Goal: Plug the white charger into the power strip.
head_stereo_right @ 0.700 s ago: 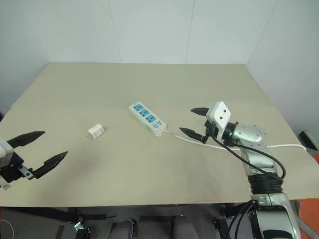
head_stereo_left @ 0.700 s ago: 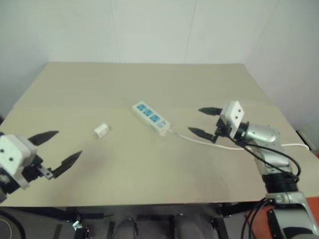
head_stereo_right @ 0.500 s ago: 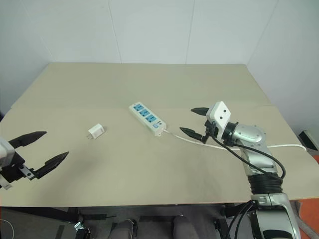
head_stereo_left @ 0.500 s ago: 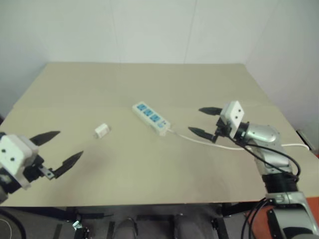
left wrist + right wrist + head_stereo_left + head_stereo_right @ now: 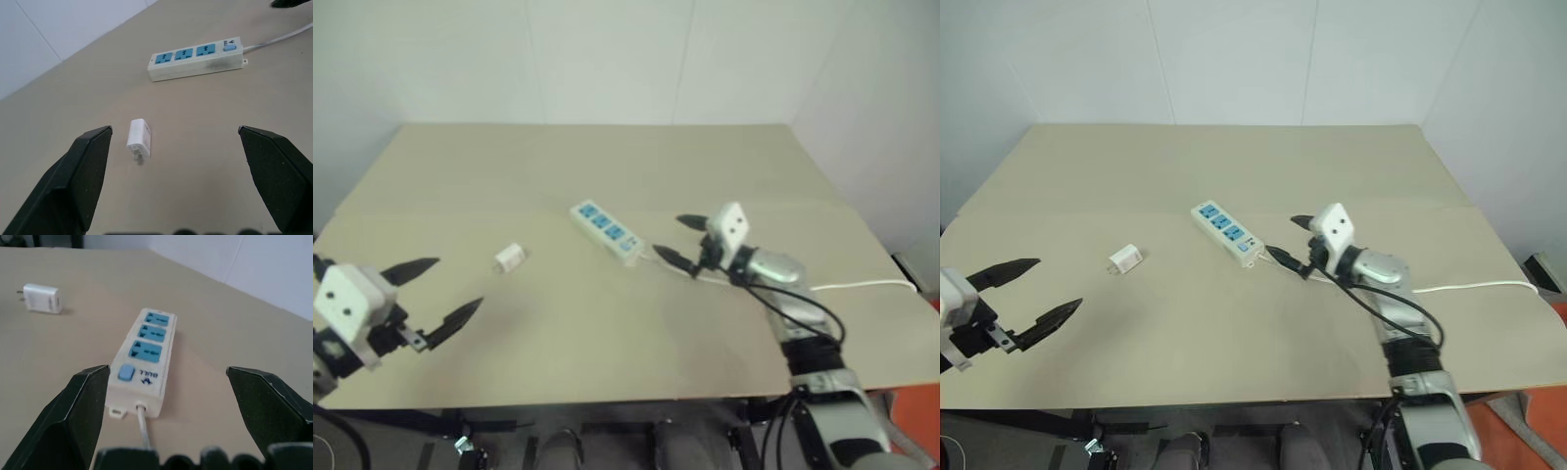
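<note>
Farthest left, at the near edge of the table (image 5: 1351,157), the left gripper (image 5: 1026,293) is seen hovering with its two black fingers spread wide and nothing between them. Its fingers are aimed toward the middle of the table, and in the left wrist view the white charger (image 5: 139,140) is framed between the two fingertips, though well beyond them and untouched.

Next to the right, the white charger (image 5: 1125,259) is found lying on its side on the bare tan surface, alone, with its metal prongs pointing toward the near left. It is set apart from both grippers and from the power strip (image 5: 1227,234), which lies to its right and a little farther back.

At the centre of the table the power strip is laid diagonally, its far end to the left and its near end to the right. Three blue socket faces are lined along its top, and all three are unoccupied. A blue switch sits at the near-right end, where a thin white cord (image 5: 1474,287) leaves the bar and is trailed across the table to the right edge.

Just beside that switch end, the right gripper (image 5: 1291,240) is held low over the table with its fingers wide apart and empty. In the right wrist view the cord end of the strip is seen between the two fingers, close but not touched.
</note>
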Motion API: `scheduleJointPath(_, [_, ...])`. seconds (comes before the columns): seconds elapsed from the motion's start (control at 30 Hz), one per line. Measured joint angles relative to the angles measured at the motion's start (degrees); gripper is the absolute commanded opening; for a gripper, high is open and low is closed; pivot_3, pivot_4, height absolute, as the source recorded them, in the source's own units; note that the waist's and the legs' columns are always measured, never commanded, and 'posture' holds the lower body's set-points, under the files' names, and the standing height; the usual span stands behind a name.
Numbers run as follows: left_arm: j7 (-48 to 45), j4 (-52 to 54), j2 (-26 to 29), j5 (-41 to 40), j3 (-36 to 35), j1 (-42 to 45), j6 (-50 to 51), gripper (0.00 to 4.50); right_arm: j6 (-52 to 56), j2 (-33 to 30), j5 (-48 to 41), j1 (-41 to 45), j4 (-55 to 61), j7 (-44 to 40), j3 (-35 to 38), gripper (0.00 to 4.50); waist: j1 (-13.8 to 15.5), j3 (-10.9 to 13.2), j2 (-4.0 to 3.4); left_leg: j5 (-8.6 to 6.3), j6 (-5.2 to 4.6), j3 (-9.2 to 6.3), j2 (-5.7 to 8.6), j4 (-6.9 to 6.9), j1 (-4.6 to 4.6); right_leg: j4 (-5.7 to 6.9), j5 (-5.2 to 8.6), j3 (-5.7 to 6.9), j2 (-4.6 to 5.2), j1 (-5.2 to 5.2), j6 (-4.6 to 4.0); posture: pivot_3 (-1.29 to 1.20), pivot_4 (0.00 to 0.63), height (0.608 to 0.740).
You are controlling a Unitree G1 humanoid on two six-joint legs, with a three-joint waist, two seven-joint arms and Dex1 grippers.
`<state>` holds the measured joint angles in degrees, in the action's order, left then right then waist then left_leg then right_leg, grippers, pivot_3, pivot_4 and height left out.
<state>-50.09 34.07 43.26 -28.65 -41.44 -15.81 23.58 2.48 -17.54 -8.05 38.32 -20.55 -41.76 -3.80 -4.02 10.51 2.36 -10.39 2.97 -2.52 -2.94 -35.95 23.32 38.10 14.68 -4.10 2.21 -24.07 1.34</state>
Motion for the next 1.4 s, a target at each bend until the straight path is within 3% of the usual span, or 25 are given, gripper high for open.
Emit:
scheduleJointPath(0.4, [0.51,-0.14,0.06,0.0,1.03,0.52,-0.1,4.5,-3.3,12.53,3.26,10.82,-25.16,9.71,-0.03,4.48,-0.14,0.0,0.0,0.0,0.0,0.0,-0.01,0.01,0.0,-0.01,-0.05,0.01,-0.01,0.0,-0.08,0.0,0.15,0.74])
scheduleJointPath(0.67, [1.09,0.02,0.06,0.0,1.12,0.17,-0.09,4.5,-11.26,14.86,4.48,14.44,-38.01,10.94,0.48,4.48,-0.18,0.0,0.0,0.0,0.0,-0.01,-0.01,0.02,-0.02,0.0,-0.06,0.02,-0.01,0.01,-0.09,0.0,0.15,0.74])
scheduleJointPath(1.03, [1.23,0.28,0.06,-0.32,1.12,-0.2,-0.09,4.5,-15.03,17.66,4.54,16.26,-44.9,11.28,3.2,4.48,-0.75,0.0,0.0,0.0,0.0,-0.03,-0.03,0.02,-0.05,0.02,-0.06,0.02,-0.02,0.02,-0.09,0.0,0.15,0.74])
scheduleJointPath(1.2, [1.24,0.27,0.37,-0.52,1.17,0.41,-0.09,4.5,-16.96,19.77,5.82,17.01,-46.94,14.36,3.37,3.45,-1.8,-0.04,0.04,0.0,0.0,-0.06,-0.08,0.04,-0.09,0.03,-0.06,0.03,-0.11,0.04,-0.09,0.0,0.15,0.74])
scheduleJointPath(1.4, [1.24,0.28,0.4,-0.55,1.17,0.11,-0.09,4.5,-17.72,19.45,6.79,17.39,-47.78,14.09,3.51,3.45,-1.89,-0.04,0.04,0.0,0.0,-0.07,-0.1,0.05,-0.11,0.03,-0.06,0.03,-0.13,0.05,-0.1,0.0,0.15,0.74])
